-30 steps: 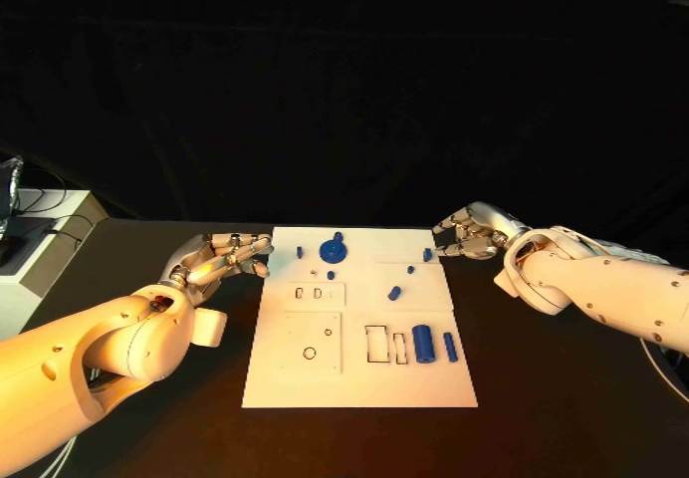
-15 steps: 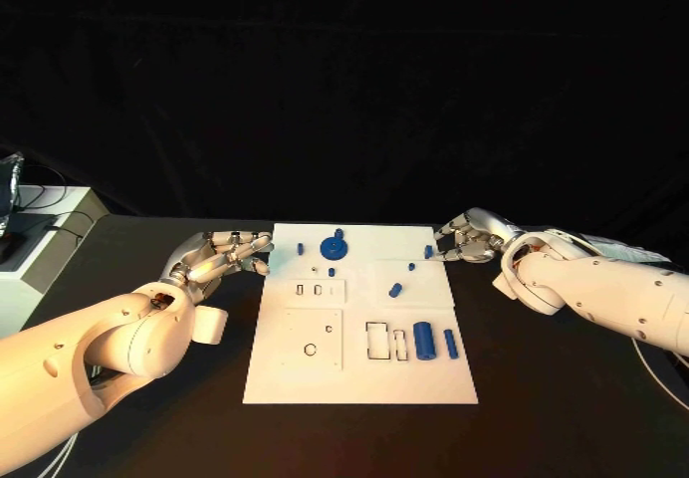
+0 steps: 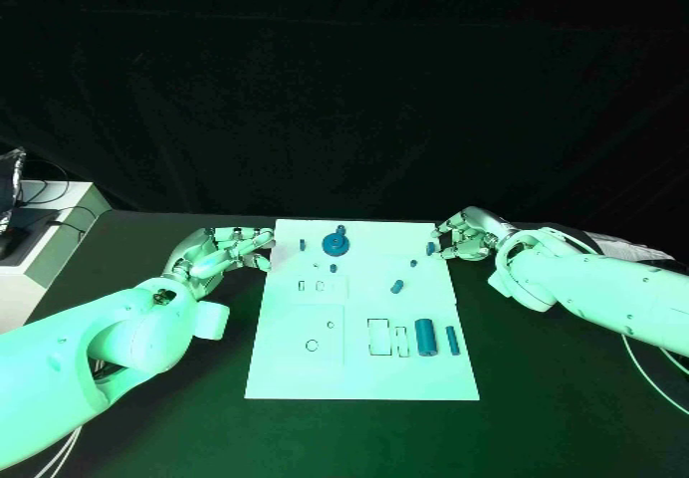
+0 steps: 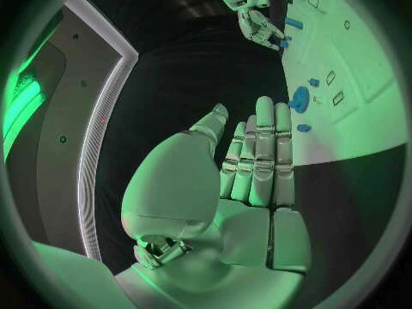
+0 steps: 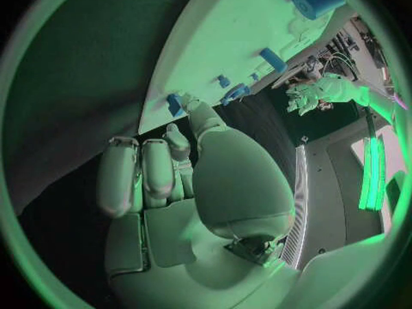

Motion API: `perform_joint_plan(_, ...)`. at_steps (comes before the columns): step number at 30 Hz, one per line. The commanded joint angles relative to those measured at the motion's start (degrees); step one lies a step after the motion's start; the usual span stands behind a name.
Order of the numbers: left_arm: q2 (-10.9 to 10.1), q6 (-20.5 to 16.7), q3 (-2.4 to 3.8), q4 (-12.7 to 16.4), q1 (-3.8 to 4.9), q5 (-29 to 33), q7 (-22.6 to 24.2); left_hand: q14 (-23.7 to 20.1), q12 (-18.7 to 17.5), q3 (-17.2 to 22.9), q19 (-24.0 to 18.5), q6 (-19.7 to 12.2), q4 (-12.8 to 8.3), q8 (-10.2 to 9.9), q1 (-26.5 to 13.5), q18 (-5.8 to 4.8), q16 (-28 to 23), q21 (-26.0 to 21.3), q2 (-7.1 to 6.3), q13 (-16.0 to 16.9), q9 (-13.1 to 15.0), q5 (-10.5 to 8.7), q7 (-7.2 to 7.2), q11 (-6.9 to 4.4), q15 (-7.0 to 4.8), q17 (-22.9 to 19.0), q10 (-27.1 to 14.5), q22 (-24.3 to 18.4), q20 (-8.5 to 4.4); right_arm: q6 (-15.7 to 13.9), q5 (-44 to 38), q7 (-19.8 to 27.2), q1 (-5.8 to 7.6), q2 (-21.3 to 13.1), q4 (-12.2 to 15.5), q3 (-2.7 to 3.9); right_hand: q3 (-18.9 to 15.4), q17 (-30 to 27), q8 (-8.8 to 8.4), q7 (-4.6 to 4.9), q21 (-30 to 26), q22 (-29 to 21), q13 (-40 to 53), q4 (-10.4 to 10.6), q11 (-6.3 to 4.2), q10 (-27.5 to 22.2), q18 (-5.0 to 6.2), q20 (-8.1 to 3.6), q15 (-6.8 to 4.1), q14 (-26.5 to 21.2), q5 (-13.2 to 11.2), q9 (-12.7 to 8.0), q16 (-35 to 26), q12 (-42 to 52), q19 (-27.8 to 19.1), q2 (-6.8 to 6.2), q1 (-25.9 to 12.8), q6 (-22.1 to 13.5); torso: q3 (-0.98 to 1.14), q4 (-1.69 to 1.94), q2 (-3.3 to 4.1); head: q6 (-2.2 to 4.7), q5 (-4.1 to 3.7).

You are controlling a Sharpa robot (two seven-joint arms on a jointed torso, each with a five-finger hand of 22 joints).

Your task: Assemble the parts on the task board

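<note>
Task board [image 3: 359,373] lies mid-table, long axis running near to far; near-left quarter mostly bare. Blue parts [image 3: 425,336] sit at its right and far areas, the two biggest pointing near-far. Black table [image 3: 560,398] open on both sides. Left hand [image 3: 227,251] just off the far-left edge, fingers straight, holding nothing. Right hand [image 3: 462,234] at far-right corner, fingertips by a small peg [image 3: 431,248]; grip unclear.

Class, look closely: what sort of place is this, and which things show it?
Probably a robotics test lab: a white task board with small blue parts on a black table, flanked by two robot hands.
</note>
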Motion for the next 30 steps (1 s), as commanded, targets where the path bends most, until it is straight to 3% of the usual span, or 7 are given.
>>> perform_joint_plan(1, 0.03, 0.73, 0.04, 0.18, 0.0, -0.14, 0.44, -0.03, -0.04, 0.41, -0.05, 0.0, -0.08, -0.01, -0.05, -0.03, -0.27, -0.3, -0.01, 0.07, 0.05, -0.22, -0.19, 0.32, -0.28, 0.07, -0.3, -0.08, -0.37, 1.37, 0.37, -0.57, -0.18, 0.36, -0.66, -0.04, 0.07, 0.06, 0.22, 0.04, 0.12, 10.22, 0.08, 0.12, -0.35, 0.21, 0.15, -0.25, -0.2, -0.07, -0.11, -0.01, -0.03, 0.01, 2.32, 0.88, -0.01, 0.37, -0.02, 0.14, -0.08, -0.03, 0.29)
perform_joint_plan(7, -0.02, 0.67, 0.04, 0.19, 0.0, -0.14, 0.41, -0.03, -0.04, 0.41, -0.05, 0.0, -0.08, -0.01, -0.05, -0.03, -0.27, -0.3, -0.01, 0.07, 0.05, -0.22, -0.19, 0.32, -0.28, 0.07, -0.3, -0.08, -0.37, 1.68, 0.38, -0.7, -0.35, 0.81, -1.14, -0.07, 0.11, 0.1, 0.24, 0.01, 0.08, 10.2, 0.14, 0.13, -0.36, 0.28, 0.16, -0.26, -0.21, -0.04, -0.11, 0.0, -0.02, 0.08, 2.31, 1.0, -0.11, 0.49, -0.03, 0.3, -0.05, -0.16, 0.26)
perform_joint_plan(16, -0.07, 0.69, 0.04, 0.23, 0.0, -0.14, 0.39, -0.03, -0.04, 0.41, -0.05, 0.0, -0.08, -0.01, -0.05, -0.03, -0.27, -0.3, -0.01, 0.07, 0.05, -0.22, -0.19, 0.32, -0.28, 0.07, -0.3, -0.08, -0.37, 2.25, 0.04, -0.86, -0.49, 1.51, -1.52, -0.09, 0.41, 0.13, 0.26, -0.13, 0.13, 10.22, 0.31, 0.01, -0.45, 0.48, 0.14, -0.33, -0.32, -0.02, -0.09, 0.0, -0.06, 0.27, 2.32, 1.59, -0.32, 1.03, 0.0, 0.1, -0.03, -0.25, 0.23)
perform_joint_plan(30, -0.11, 0.68, 0.04, 0.2, 0.0, -0.15, 0.36, -0.03, -0.04, 0.41, -0.05, 0.0, -0.08, -0.01, -0.05, -0.03, -0.27, -0.3, -0.01, 0.07, 0.05, -0.22, -0.19, 0.32, -0.28, 0.07, -0.3, -0.08, -0.37, 3.13, -0.16, -0.92, -0.6, 1.8, -1.64, -0.1, 2.77, 0.28, 0.34, -1.23, 0.15, 10.22, 1.01, -1.55, -1.18, 1.12, -0.06, -0.97, -1.02, 0.06, -0.41, -0.01, -0.34, 0.58, 2.32, 4.08, -1.23, 3.95, 0.05, 0.14, -0.03, -0.13, 0.42)
